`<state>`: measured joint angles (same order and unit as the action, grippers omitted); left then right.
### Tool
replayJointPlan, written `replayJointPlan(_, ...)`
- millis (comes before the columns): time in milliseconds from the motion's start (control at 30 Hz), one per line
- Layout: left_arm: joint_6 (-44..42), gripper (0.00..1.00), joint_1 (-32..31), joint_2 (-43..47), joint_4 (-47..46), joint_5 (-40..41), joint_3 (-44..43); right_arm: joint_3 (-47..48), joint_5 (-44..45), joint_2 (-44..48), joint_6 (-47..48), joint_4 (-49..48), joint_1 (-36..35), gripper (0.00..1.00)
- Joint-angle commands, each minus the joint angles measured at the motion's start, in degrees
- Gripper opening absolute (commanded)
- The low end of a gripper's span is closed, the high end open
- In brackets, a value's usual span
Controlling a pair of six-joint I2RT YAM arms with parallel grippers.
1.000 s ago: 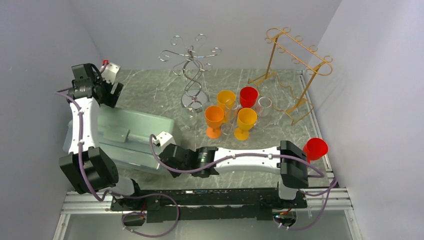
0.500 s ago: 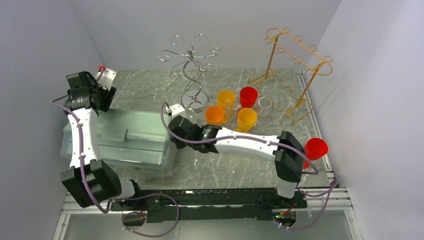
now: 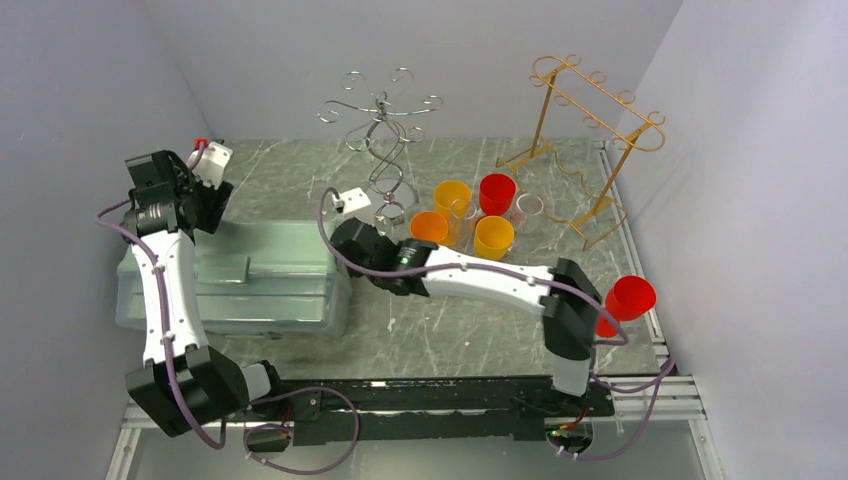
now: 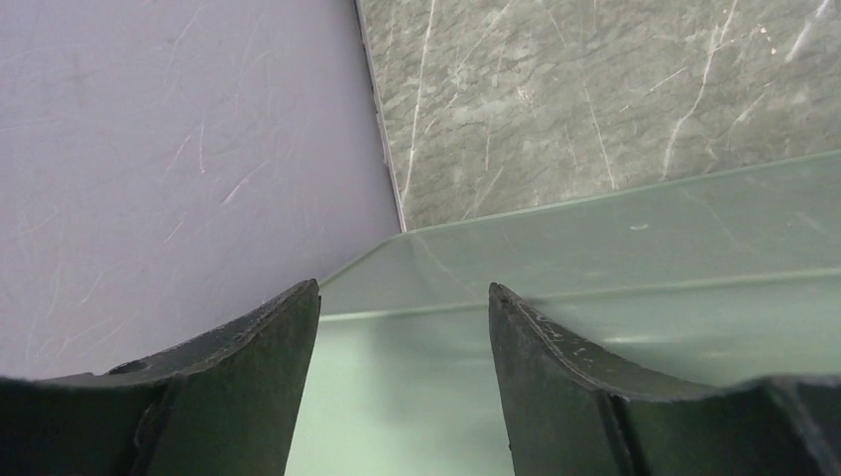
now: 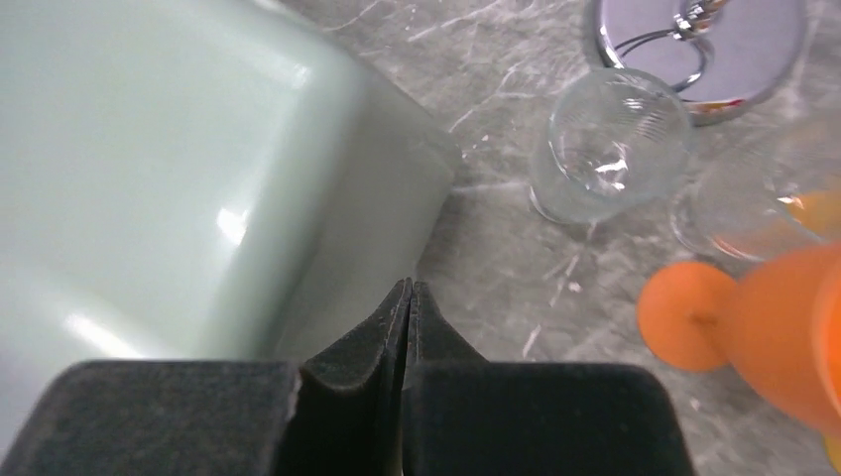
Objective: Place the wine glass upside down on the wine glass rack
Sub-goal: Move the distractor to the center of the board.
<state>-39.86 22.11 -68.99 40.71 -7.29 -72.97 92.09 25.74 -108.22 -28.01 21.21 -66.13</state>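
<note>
A silver wire wine glass rack (image 3: 385, 130) stands at the back middle and a gold rack (image 3: 590, 140) at the back right. Orange (image 3: 429, 226), yellow (image 3: 493, 236) and red (image 3: 497, 191) glasses stand upright between them, with clear ones. My right gripper (image 3: 345, 238) is shut and empty, well above the table by the green box's right far corner. In the right wrist view its gripper (image 5: 409, 288) points at the table beside the box (image 5: 179, 188), short of a clear glass (image 5: 610, 144) and the rack's base (image 5: 714, 50). My left gripper (image 3: 212, 192) is open and empty above the box's far left corner (image 4: 595, 268).
The pale green lidded box (image 3: 250, 275) fills the table's left side. A red glass (image 3: 630, 297) stands at the right edge beside the right arm's elbow. An orange glass (image 5: 774, 327) lies close on the right in the right wrist view. Walls close in on the left, back and right.
My right arm has swung from the box's front side toward the back, to its right far corner near the silver rack. The box has turned and shifted left. My left gripper drifted slightly left.
</note>
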Motion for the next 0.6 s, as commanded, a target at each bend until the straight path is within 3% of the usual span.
replayJointPlan(0,2.1,0.69,0.5,-5.5,3.4,1.2,-4.8,-5.5,9.2,13.2,2.9,-1.8,-6.6,0.00)
replayJointPlan(133,2.1,0.71,0.7,-8.5,1.2,2.6,-7.6,-10.6,8.2,15.6,3.4,-0.8,-14.7,0.00)
replayJointPlan(233,1.8,0.72,0.9,-9.3,0.8,3.2,-8.3,-14.3,1.0,14.9,5.1,-5.1,-18.3,0.00)
replayJointPlan(500,-2.0,0.72,2.1,-8.2,-1.9,5.8,-5.3,-10.3,-15.6,6.6,11.6,-8.7,-20.2,0.00)
replayJointPlan(567,-2.7,0.71,2.4,-8.0,-2.0,6.0,-4.8,-8.1,-15.9,3.5,12.3,-8.1,-20.0,0.00)
